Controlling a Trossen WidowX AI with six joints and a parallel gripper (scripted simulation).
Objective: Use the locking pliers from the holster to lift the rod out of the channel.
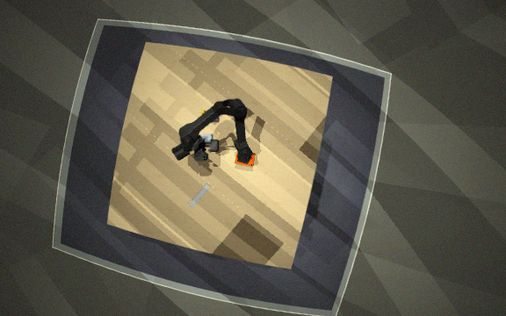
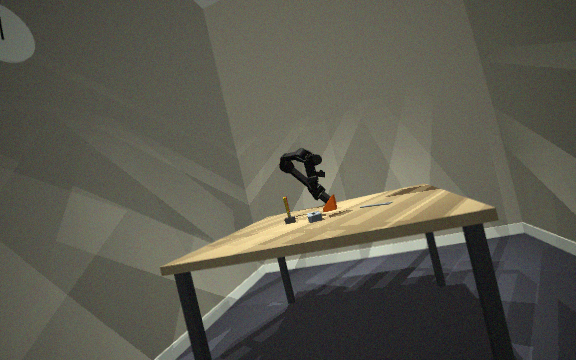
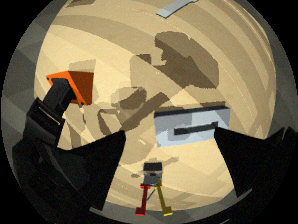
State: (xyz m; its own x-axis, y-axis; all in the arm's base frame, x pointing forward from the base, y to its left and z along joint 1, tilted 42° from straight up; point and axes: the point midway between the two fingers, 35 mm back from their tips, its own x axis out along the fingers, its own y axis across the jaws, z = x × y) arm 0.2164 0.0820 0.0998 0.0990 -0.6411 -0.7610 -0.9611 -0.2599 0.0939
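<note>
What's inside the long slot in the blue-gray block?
The wrist view shows a dark strip running along the slot in the block. Whatever lies deeper is hidden; I can't make out the rod.

Red-and-yellow-handled pliers (image 1: 203,112) (image 2: 286,207) (image 3: 144,201) upright in dark holster (image 2: 290,220) (image 3: 153,167), pale blue block (image 1: 206,138) (image 2: 314,217) (image 3: 189,140) nearby, narrow channel (image 3: 196,129) on top

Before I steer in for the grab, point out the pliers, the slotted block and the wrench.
Pliers (image 2: 285,206) (image 3: 144,200): exterior, upper handle; wrist, red handle.
Block (image 2: 314,218) (image 3: 192,140): exterior, side; wrist, face below slot.
Wrench (image 1: 199,195) (image 2: 377,205) (image 3: 176,8): top, exterior and wrist, shaft.
</note>
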